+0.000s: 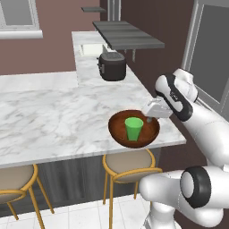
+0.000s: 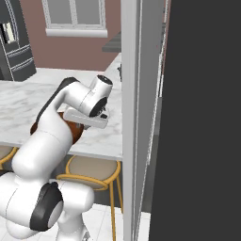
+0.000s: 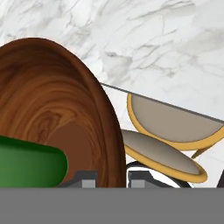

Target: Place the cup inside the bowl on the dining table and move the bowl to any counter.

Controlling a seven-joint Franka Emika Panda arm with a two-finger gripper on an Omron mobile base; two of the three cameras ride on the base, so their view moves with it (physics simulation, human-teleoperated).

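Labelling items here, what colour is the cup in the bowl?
Bright green cup, plain; clearest in the left base view.

No text, label or number can be read anywhere (the toaster [image 1: 112,66] bears no legible brand)

We are seeing a bright green cup [image 1: 133,129], a reddish-brown wood-grained bowl [image 1: 119,129], a white grey-veined marble counter [image 1: 53,120] and tan, gold-framed stools [image 1: 129,164].

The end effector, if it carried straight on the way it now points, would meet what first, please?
The end effector already straddles the wooden bowl's rim, so the rim comes first; beyond that lies the marble dining table, though depth is hard to judge.
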